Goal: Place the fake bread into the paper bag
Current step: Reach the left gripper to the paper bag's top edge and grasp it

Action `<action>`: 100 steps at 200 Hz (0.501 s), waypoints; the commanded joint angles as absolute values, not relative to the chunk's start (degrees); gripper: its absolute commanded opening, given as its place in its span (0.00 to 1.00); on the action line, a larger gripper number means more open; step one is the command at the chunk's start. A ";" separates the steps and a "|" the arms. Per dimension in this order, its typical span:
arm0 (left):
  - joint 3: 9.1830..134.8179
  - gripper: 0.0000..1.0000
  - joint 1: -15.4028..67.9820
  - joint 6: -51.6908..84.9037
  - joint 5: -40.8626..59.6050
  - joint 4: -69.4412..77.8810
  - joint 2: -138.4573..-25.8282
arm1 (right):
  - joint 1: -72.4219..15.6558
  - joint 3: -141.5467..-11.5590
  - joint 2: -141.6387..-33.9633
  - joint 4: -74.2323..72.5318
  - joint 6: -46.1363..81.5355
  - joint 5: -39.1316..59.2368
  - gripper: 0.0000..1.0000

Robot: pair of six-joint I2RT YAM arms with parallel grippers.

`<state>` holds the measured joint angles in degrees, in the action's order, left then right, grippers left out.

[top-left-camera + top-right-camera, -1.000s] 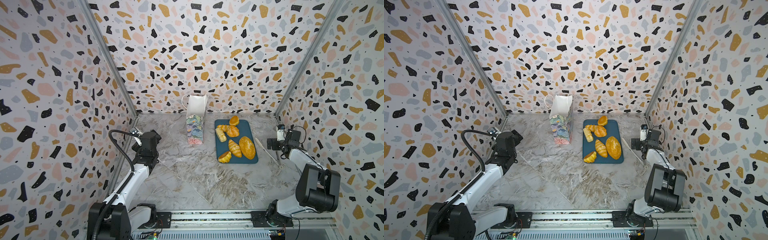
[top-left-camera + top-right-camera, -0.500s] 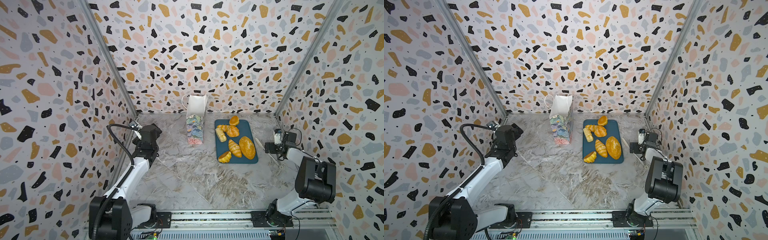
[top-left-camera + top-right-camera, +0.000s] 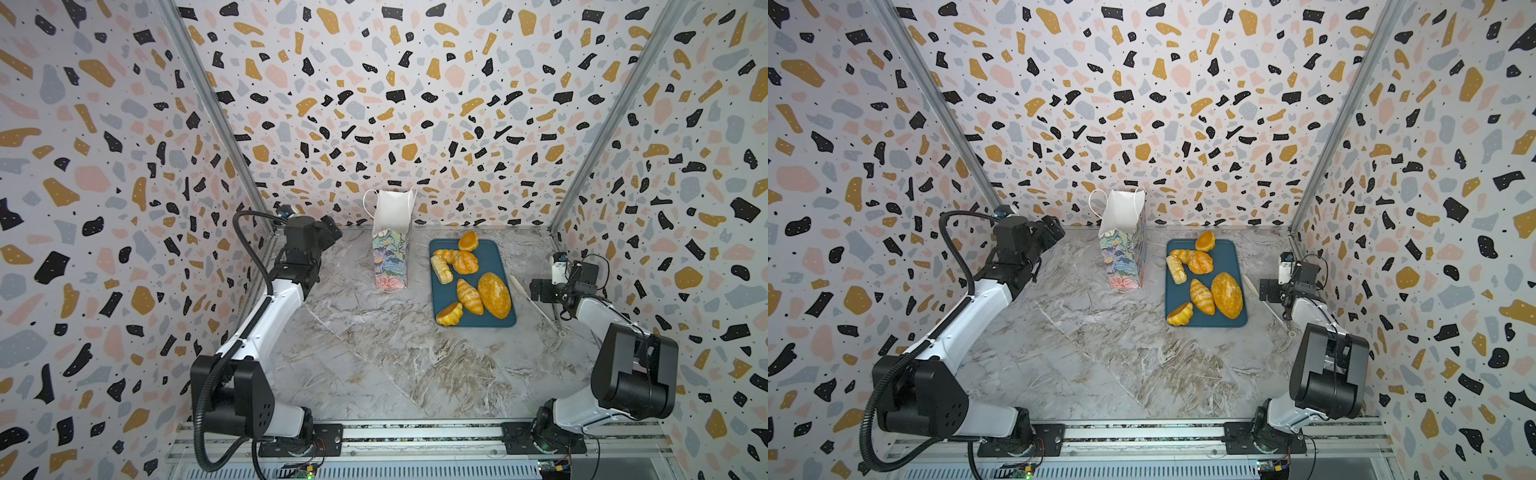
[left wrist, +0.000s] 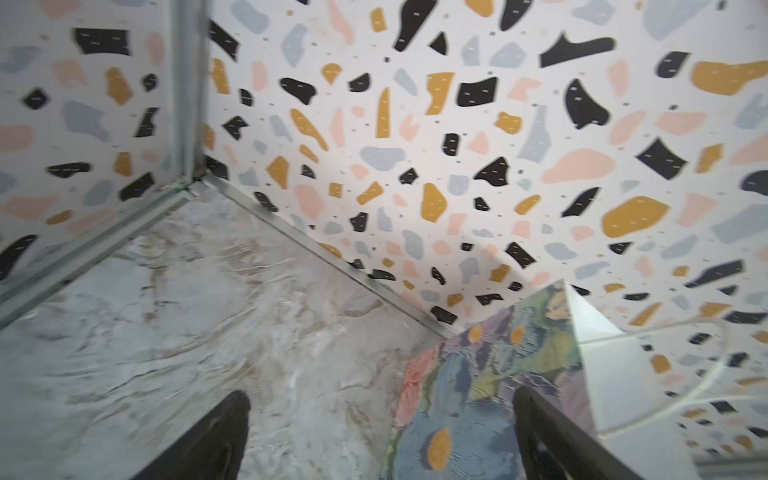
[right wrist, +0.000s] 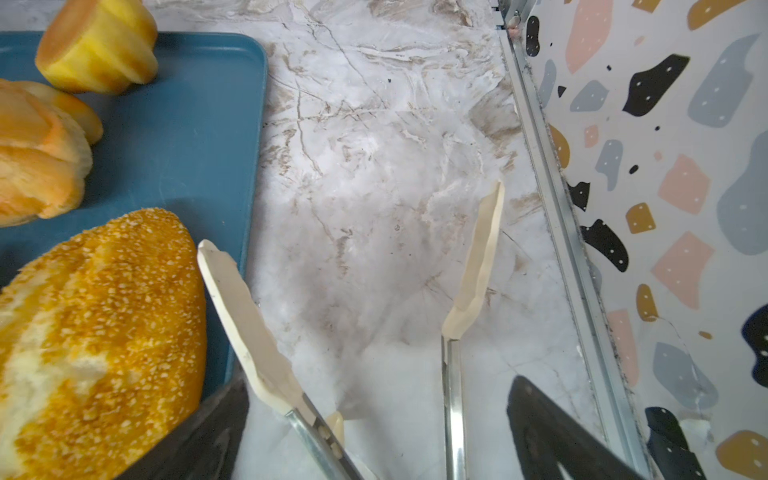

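The bag (image 3: 390,253) stands upright at twelve o'clock on the table (image 3: 374,353), mouth open. Seven pieces of bread (image 3: 493,295) lie on the tray (image 3: 494,257) at the bag's three o'clock. The left gripper (image 4: 378,415) hovers at the bag's nine o'clock, jaws spread, holding nothing. The right gripper (image 5: 374,415), jaws wide too, sits at the tray's three o'clock, straddling the tongs (image 5: 243,307).

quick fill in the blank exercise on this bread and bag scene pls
All the fake bread lies on the teal ___. The paper bag stands ___ beside it, mouth open. The right pincer hangs open above the metal ___.
Missing words: tray; upright; tongs.
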<state>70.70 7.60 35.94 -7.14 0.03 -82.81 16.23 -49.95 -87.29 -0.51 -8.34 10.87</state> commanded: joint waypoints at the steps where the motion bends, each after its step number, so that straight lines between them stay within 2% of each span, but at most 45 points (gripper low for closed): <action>1: 75.62 0.99 9.45 32.91 3.65 0.66 -85.16 | 15.39 -50.18 -84.65 -0.39 -6.70 12.38 0.99; 66: 84.79 1.00 13.89 29.40 6.22 -2.44 -93.37 | 13.91 -49.94 -81.02 -0.74 -5.57 12.89 0.99; 100: 91.42 0.88 15.68 26.86 6.55 -5.56 -98.34 | 13.85 -49.74 -79.98 -1.20 -4.97 14.35 0.99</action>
<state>86.37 14.63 29.93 5.28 -3.57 -96.12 14.06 -49.95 -81.87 -0.86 -6.24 12.69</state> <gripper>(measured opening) 0.923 0.988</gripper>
